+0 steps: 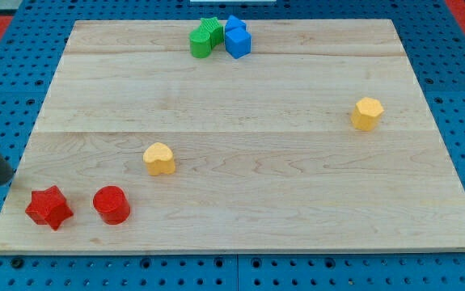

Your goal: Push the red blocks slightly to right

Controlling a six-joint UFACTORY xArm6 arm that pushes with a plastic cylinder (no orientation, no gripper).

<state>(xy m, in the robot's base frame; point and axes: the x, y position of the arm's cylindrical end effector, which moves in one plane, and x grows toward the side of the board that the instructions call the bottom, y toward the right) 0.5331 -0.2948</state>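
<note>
A red star-shaped block (pixel 49 208) lies near the wooden board's bottom left corner. A red round cylinder block (pixel 112 204) stands just to its right, a small gap between them. My tip (pixel 2 179) is the lower end of a dark rod at the view's left edge, just off the board's left side, up and left of the red star and apart from it.
A yellow heart-shaped block (pixel 159 158) lies up and right of the red cylinder. A yellow hexagonal block (pixel 367 113) is at the right. Green blocks (pixel 205 38) and blue blocks (pixel 237 36) cluster at the board's (pixel 240 202) top edge.
</note>
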